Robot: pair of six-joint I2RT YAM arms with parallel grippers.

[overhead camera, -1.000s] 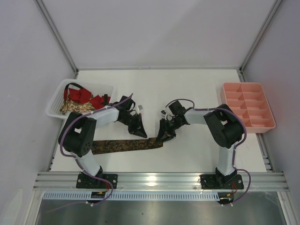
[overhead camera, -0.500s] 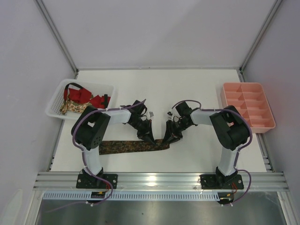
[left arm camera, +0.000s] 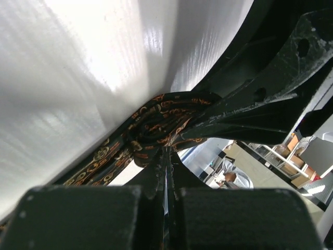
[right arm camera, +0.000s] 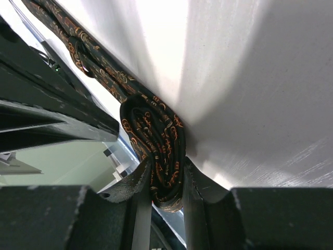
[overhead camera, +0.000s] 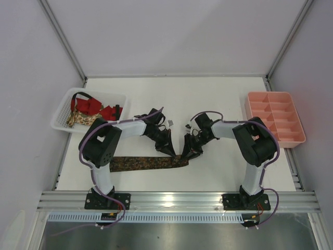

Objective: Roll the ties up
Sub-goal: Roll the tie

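Note:
A dark brown tie with a reddish-gold pattern (overhead camera: 140, 163) lies flat along the near part of the table, its right end wound into a small roll (right arm camera: 156, 140). My right gripper (overhead camera: 186, 154) is shut on that roll, a finger on each side of it. My left gripper (overhead camera: 173, 152) is shut with its tips against the roll (left arm camera: 161, 122) from the left, nothing between its fingers. A red tie (overhead camera: 93, 107) and a beige floral tie (overhead camera: 83, 119) lie in the white basket (overhead camera: 62, 112) at the back left.
A pink compartment tray (overhead camera: 274, 119) stands at the right edge of the table. The white basket is close behind my left arm. Grey walls enclose the table on the left, back and right.
Both grippers were already at the tie's right end and have moved slightly right with it. The tie's flat part has shifted slightly right.

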